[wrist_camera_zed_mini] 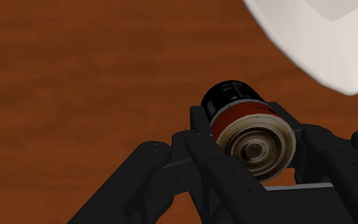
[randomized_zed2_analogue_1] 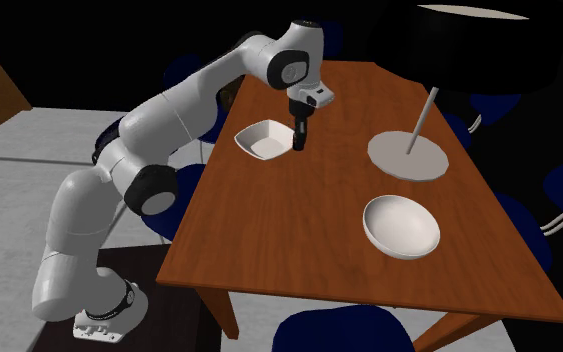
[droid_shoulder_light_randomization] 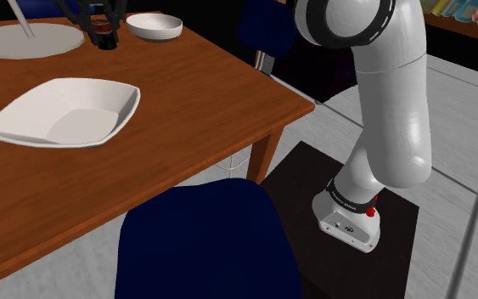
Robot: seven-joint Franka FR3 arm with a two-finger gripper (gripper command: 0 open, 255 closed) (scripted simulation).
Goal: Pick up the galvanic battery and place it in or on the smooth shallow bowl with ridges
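My gripper [wrist_camera_zed_mini: 250,127] is shut on a small battery [wrist_camera_zed_mini: 234,102], a black and red cylinder with a pale metal end face, clasped between the two fingers. The battery [droid_shoulder_light_randomization: 104,39] hangs close over the brown wooden table [droid_shoulder_light_randomization: 186,102]; whether it touches the top I cannot tell. Just beside the gripper [randomized_zed2_analogue_1: 299,138] sits a small white bowl with angular corners [randomized_zed2_analogue_1: 264,140] [droid_shoulder_light_randomization: 154,25], and one corner of it [wrist_camera_zed_mini: 323,38] lies past the fingertips. A larger shallow white bowl [droid_shoulder_light_randomization: 63,115] [randomized_zed2_analogue_1: 401,225] rests farther off, near the table's front edge.
A lamp's round grey base [randomized_zed2_analogue_1: 407,155] [droid_shoulder_light_randomization: 25,38] stands on the other side of the gripper [droid_shoulder_light_randomization: 104,30], its black shade [randomized_zed2_analogue_1: 489,45] overhanging the table. Dark blue chairs [droid_shoulder_light_randomization: 207,242] [randomized_zed2_analogue_1: 339,330] stand at the table's edges. My stand [droid_shoulder_light_randomization: 347,212] sits beside the table corner.
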